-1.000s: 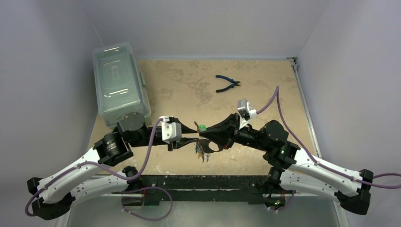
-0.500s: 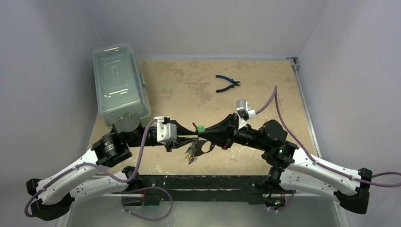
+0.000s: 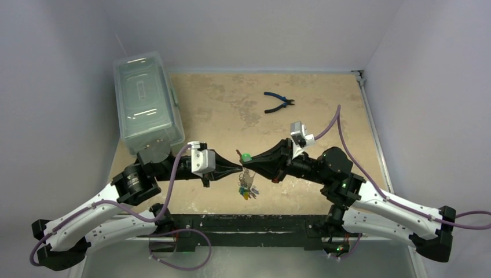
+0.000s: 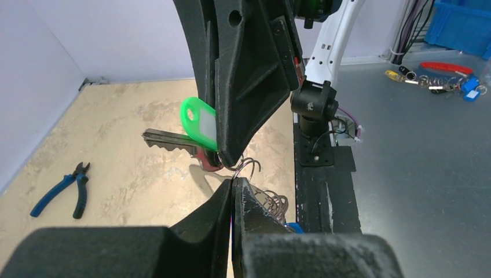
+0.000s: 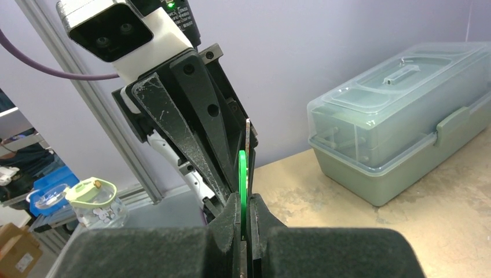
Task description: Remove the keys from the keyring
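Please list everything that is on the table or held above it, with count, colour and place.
table: one, sandy beige, under everything
box: one, clear plastic with lid, back left
pliers: one, blue handles, back, right of centre
green tag: one, bright green, between the right jaws
silver key: one, dark red head, beside the green tag
keys: small bunch, mixed colours, hanging below the two arm tips
left gripper: one, black, jaws closed
right gripper: one, black, jaws closed on the green tag

Glossy plastic tag (image 4: 200, 123), dull metal key (image 4: 168, 140), matt tabletop (image 4: 116, 174)
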Controlling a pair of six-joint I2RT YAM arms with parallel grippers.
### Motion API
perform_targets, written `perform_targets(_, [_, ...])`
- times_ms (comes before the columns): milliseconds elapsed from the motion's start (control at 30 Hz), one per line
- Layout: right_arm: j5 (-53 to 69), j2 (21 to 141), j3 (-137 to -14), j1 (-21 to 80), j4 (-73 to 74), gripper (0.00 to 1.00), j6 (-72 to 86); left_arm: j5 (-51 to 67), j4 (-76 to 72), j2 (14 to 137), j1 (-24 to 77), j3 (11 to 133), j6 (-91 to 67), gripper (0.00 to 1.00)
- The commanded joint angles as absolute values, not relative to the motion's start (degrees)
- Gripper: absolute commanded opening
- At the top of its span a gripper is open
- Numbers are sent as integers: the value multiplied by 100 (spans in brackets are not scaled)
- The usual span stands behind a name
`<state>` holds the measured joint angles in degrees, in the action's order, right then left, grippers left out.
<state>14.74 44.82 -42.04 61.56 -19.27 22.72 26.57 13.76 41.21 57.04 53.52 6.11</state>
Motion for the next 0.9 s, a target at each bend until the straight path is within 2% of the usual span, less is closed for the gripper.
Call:
perform_targets(0, [1556, 4325, -4255, 6161, -2417, 0, 2347, 2331, 1123, 4037, 5688, 5389, 333, 0])
perform_targets(400, [1722, 4252, -4166, 6161, -2464, 0, 2372, 1951, 929, 3864, 5694, 5320, 67, 0])
perform_targets(667, [1472, 4135, -4180, 6161, -2398, 0, 2379, 2345, 913, 3996, 5686, 5270, 103, 0])
perform_targets(833, [763, 3939, -4163, 6161, -2258, 0, 2380, 2467, 1212, 4339, 5690, 5433, 103, 30])
perform_targets(867, [550, 3892, -4141, 6161, -2233, 0, 2399, 2445, 1224, 4382, 5691, 5440, 78, 33])
